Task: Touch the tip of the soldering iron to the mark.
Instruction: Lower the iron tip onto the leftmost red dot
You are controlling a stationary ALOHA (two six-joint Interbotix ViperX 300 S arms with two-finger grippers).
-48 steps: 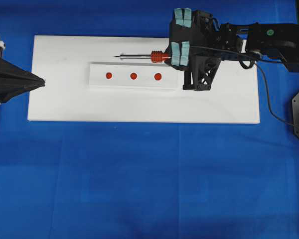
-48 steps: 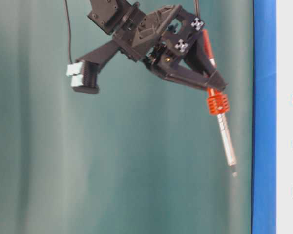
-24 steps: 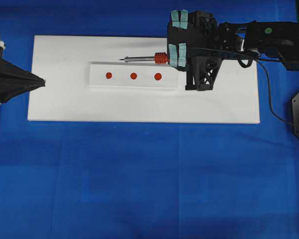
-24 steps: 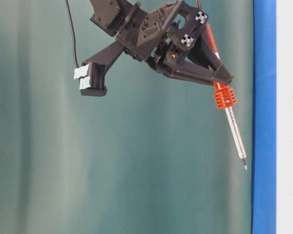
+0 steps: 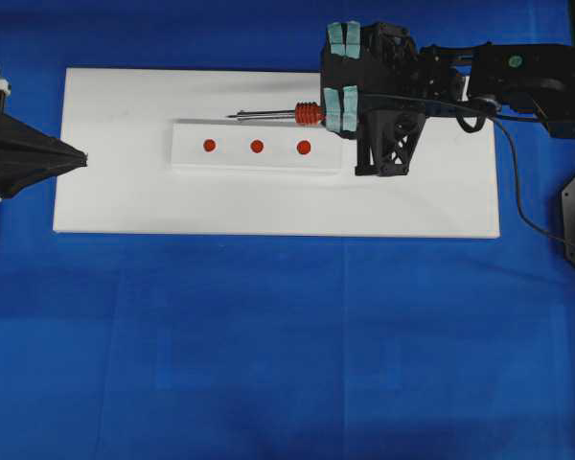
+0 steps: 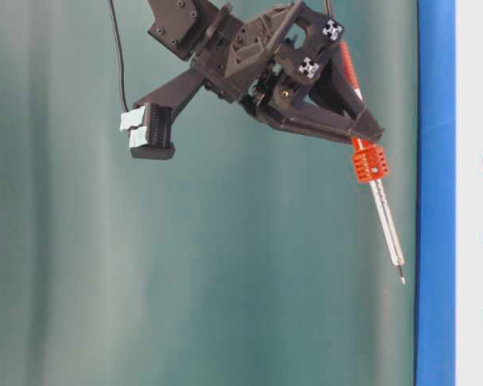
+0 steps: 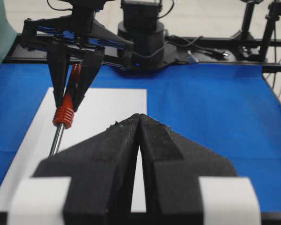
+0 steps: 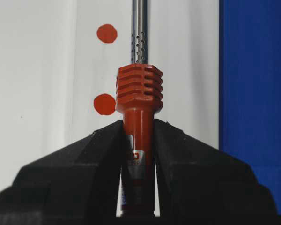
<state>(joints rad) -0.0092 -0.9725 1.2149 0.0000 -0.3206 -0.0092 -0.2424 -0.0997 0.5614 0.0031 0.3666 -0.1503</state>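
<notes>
Right black gripper (image 8: pixel 136 140) pinches the red-orange ribbed handle of the slim silver-shafted soldering iron (image 5: pixel 273 114), upper centre of the overhead view. Dark pointed tip (image 6: pixel 402 278) hangs clear above the white board (image 5: pixel 125 206), beside the strip with 3 red dots (image 5: pixel 257 147). Left black gripper (image 7: pixel 139 140): pressed together, idle. Judgement: light, rigid tool; handle grip suits, cord may tug.

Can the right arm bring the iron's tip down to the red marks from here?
Probably yes: the right gripper holds the soldering iron, its tip hangs above the board, and nothing covers the red marks.
</notes>
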